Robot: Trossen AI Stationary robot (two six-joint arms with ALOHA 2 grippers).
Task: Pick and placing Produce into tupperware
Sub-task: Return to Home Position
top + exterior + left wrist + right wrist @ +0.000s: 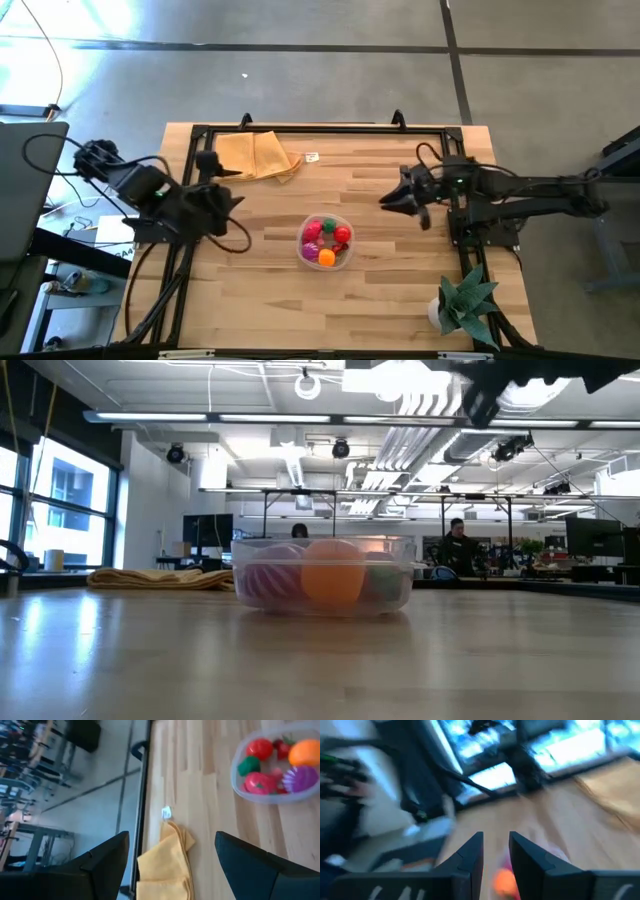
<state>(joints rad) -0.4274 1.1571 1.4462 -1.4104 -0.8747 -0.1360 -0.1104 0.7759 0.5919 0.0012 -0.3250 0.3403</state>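
The tupperware (325,242) is a round clear tub standing on the middle of the wooden table. In it lies the produce (272,767): red, orange, green and magenta toy pieces. The low view shows the tub (322,575) with an orange piece against its near wall. My left gripper (232,200) hangs above the table to the tub's left, open wide, with nothing between its fingers (171,836). My right gripper (385,201) hangs to the tub's far right. A narrow gap with nothing in it shows between its fingers (496,837).
A tan folded cloth (258,155) lies at the table's far left, with a small white tag (312,157) beside it. A spiky green potted plant (465,300) stands at the near right corner. Black frame rails (300,128) run along the table's edges.
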